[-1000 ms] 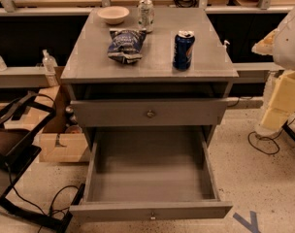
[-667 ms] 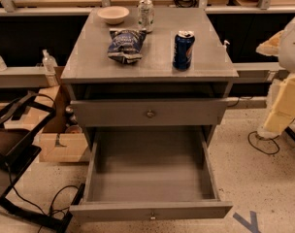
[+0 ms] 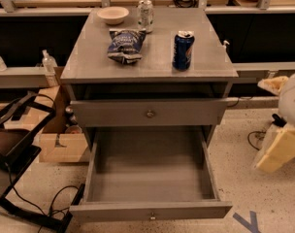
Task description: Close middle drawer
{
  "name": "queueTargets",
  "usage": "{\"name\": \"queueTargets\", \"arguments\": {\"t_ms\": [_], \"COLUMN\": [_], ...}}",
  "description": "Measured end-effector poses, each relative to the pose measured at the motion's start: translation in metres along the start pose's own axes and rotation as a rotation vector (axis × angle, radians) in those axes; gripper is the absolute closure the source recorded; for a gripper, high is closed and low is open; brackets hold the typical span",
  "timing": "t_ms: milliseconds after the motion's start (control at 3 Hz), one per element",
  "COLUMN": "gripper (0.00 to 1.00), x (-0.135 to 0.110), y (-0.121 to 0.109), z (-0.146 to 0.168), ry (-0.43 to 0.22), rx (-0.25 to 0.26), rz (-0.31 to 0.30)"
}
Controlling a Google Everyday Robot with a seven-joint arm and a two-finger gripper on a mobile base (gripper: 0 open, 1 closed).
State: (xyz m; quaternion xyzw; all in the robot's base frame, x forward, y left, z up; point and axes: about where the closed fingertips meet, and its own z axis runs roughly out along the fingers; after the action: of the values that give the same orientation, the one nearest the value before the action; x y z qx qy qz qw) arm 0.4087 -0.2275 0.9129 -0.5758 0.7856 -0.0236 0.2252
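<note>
The middle drawer (image 3: 150,171) of the grey cabinet is pulled far out toward me. Its bare grey inside shows, and its front with a small brass knob (image 3: 151,216) is at the bottom of the view. Above it, the taller drawer front (image 3: 150,112) with a like knob stands slightly out. My gripper (image 3: 277,152) is at the end of the white and cream arm at the right edge. It is to the right of the open drawer, apart from it and well above the floor.
On the cabinet top (image 3: 89,64) are a blue soda can (image 3: 182,50), a chip bag (image 3: 125,43), a silver can (image 3: 145,14) and a white bowl (image 3: 112,14). A cardboard box (image 3: 57,140), a black frame and cables (image 3: 36,208) lie on the left.
My arm at the right edge has dropped lower, closer to the level of the open drawer. The drawers and the things on the cabinet top have not moved.
</note>
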Motion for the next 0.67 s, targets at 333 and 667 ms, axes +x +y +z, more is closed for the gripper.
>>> {"name": "queueTargets", "arguments": {"t_ms": [333,667], "gripper": [0.0,0.02], "x": [0.024,0.052], "y": [0.015,0.025], "z": [0.034,0.094], "ry": [-0.073,-0.167], "rx": [0.033,0.055], "rz": [0.027,0.068]}}
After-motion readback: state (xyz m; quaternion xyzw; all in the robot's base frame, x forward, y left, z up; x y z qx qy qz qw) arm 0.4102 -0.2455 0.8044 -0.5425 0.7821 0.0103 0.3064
